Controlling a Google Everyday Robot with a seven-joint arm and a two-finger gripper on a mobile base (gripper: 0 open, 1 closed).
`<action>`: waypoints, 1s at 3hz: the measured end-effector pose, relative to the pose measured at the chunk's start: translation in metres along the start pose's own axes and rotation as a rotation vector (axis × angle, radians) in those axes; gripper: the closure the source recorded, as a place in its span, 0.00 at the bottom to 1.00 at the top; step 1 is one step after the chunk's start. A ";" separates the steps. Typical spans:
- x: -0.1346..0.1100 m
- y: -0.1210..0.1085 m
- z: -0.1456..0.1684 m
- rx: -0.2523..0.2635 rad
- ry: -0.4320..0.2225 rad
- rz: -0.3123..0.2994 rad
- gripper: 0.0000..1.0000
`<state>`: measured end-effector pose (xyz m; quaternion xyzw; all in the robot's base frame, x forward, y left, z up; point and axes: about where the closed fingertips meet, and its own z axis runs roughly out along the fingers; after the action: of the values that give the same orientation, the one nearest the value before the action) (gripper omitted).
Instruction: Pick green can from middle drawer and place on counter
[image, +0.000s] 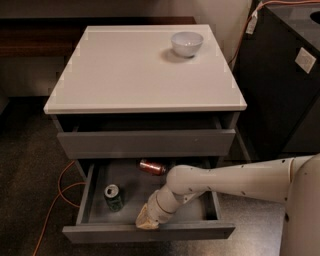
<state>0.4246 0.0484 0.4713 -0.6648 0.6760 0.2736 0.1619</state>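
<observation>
The green can (113, 197) stands upright at the left of the open middle drawer (150, 232), its silver lid facing up. The gripper (145, 220), tan at its tip, is on the end of my white arm (225, 182). It hangs inside the drawer by the front panel, to the right of the can and a little apart from it. The white counter (125, 75) tops the grey cabinet above.
A reddish-copper can (152, 167) lies on its side at the back of the drawer. A white bowl (187, 43) sits on the counter's far right. The upper drawer (145, 142) is slightly open. An orange cable (59, 192) runs on the floor at left. A dark cabinet (285, 75) stands at right.
</observation>
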 end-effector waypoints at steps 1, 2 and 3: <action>-0.013 0.013 0.005 -0.023 0.002 -0.016 0.75; -0.019 0.017 0.001 -0.016 -0.015 -0.009 0.44; -0.014 0.011 -0.014 0.029 -0.034 0.030 0.13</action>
<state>0.4164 0.0513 0.4919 -0.6474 0.6870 0.2774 0.1788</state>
